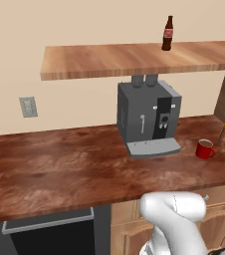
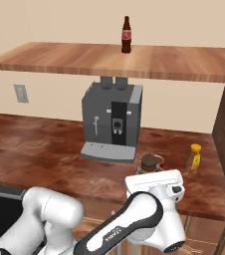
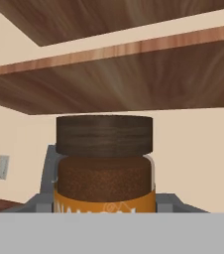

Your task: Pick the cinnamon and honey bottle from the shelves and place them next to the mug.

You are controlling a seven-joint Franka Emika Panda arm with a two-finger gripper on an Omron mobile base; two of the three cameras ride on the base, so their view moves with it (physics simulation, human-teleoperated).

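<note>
The gripper is closed on the cinnamon, whose dark cap and tan band sit centred directly ahead of the hand camera, apparently between the jaws, though the fingertips themselves are hidden. The jar is held low over the counter, near the honey bottle and the mug. The shelves lie above.
</note>
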